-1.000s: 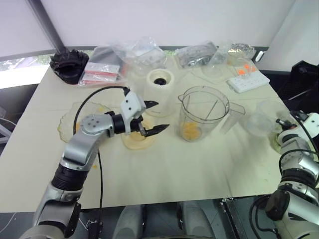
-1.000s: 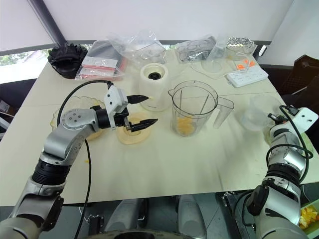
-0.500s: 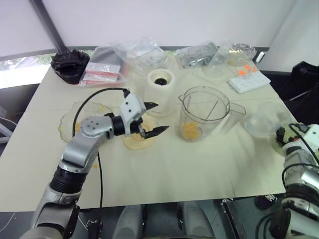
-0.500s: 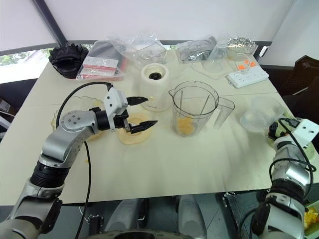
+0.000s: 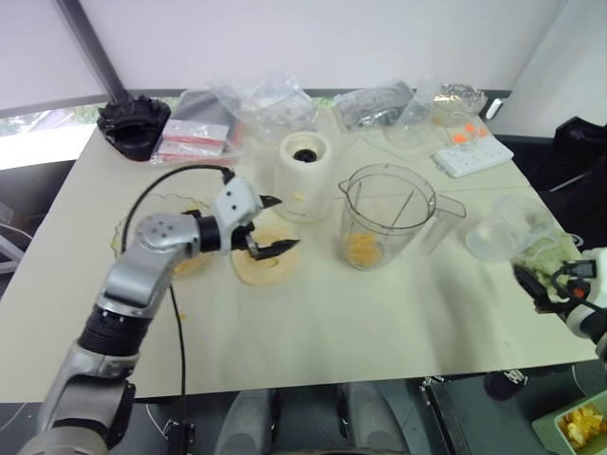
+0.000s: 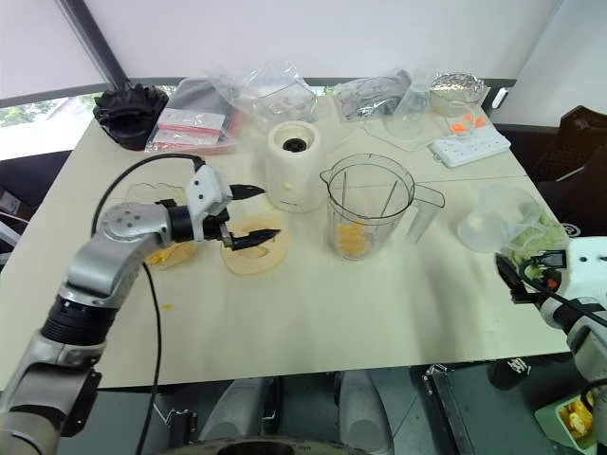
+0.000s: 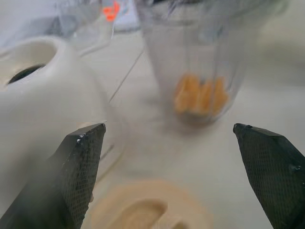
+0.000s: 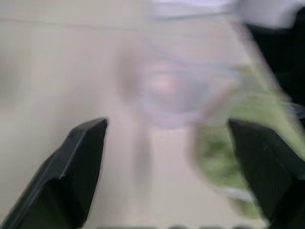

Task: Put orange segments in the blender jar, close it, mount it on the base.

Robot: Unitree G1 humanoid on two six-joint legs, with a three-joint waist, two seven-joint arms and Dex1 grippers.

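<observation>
- The tall clear plastic blender jar with spout and side handle stands upright right of centre in the head view, open-topped. The glossy yellow-orange orange segments lie heaped at its bottom.
- The squat cream-white base with its black round socket sits just left of the jar and slightly above it in frame, apart from it.
- A flat round cream lid lies on the pale table, left of the jar.
- The left gripper hovers over that lid, its two black fingers spread wide, holding nothing.
- The right gripper, at the right edge, is spread too and empty.
- The lid looks light, stiff and smooth; it is probably best pinched across its rim.
- The jar is rigid but slick, and likely top-heavy; the side handle or upper wall seems the safest hold.
</observation>
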